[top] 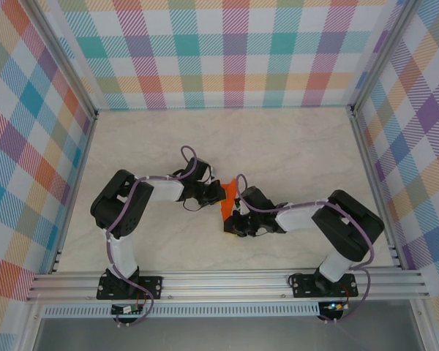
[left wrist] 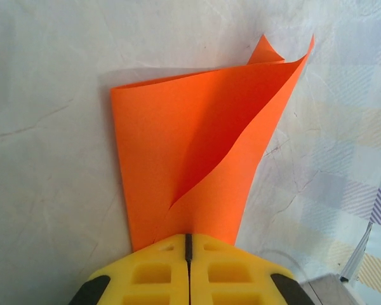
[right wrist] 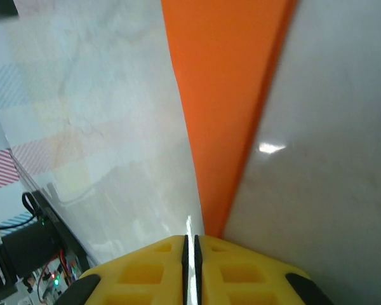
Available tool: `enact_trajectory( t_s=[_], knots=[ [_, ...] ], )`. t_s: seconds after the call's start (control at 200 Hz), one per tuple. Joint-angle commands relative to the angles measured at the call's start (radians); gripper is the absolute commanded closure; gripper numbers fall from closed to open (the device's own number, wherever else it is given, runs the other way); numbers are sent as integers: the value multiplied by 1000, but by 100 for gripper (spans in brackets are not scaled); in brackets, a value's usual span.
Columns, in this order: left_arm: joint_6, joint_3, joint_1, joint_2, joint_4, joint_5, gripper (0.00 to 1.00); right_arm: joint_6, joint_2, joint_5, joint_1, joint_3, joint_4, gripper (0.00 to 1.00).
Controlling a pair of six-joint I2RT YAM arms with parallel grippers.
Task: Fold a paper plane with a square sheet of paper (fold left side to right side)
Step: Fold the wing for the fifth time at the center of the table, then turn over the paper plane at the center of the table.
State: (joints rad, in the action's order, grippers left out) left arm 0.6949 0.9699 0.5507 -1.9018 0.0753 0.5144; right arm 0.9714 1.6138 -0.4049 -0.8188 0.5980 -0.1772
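Observation:
The square sheet of paper (top: 227,204) is bright orange and lies mid-table between both grippers. In the left wrist view the sheet (left wrist: 178,140) is loosely doubled over, its upper flap bowing up to a raised far corner. My left gripper (left wrist: 188,236) is shut, and both layers run into its yellow fingertips. From above, the left gripper (top: 218,193) sits at the paper's left edge. My right gripper (right wrist: 191,237) shows only a hairline slit with nothing in it. A narrow strip of paper (right wrist: 225,95) ends under its right fingertip. From above, the right gripper (top: 233,221) is at the paper's near end.
The pale marble-patterned tabletop (top: 278,146) is walled by checked panels on three sides. An aluminium rail (top: 227,281) carrying both arm bases runs along the near edge. Both forearms reach inward toward the centre.

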Motion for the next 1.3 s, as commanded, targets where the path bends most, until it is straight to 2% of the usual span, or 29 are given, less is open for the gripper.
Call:
enact_trajectory(
  t_s=[0.0, 0.09, 0.185, 0.36, 0.455, 0.59, 0.77, 0.845, 0.94, 1.01, 1.225, 1.295],
  knots=[
    [6, 57, -21, 22, -41, -9, 89, -91, -136, 46, 2, 34, 243, 81],
    [6, 132, -24, 47, -70, 33, 85, -165, -246, 89, 51, 59, 371, 74],
    [5, 212, -38, 73, -98, 66, 77, -250, -337, 179, 105, 89, 501, 62],
    [-1, 255, -81, 185, -132, 63, 64, -376, -366, 407, 119, 250, 735, 49],
    [-32, 201, -105, 287, -187, -11, 58, -405, -318, 438, 116, 327, 783, 44],
    [-68, 76, -122, 457, -270, -173, 54, -393, -209, 451, 78, 401, 764, 30],
    [-100, -80, -122, 683, -410, -393, 47, -343, -3, 506, -7, 552, 773, 14],
    [-106, -128, -122, 762, -452, -446, 45, -335, 93, 538, -32, 634, 806, 11],
    [-106, -171, -123, 852, -491, -488, 44, -317, 200, 612, -46, 717, 867, 11],
    [-106, -192, -122, 904, -522, -512, 43, -300, 234, 655, -45, 728, 880, 17],
    [-120, -210, -122, 1001, -578, -570, 41, -303, 248, 689, -44, 717, 896, 56],
    [-122, -205, -121, 1006, -583, -574, 41, -320, 232, 670, -42, 710, 883, 73]
  ],
)
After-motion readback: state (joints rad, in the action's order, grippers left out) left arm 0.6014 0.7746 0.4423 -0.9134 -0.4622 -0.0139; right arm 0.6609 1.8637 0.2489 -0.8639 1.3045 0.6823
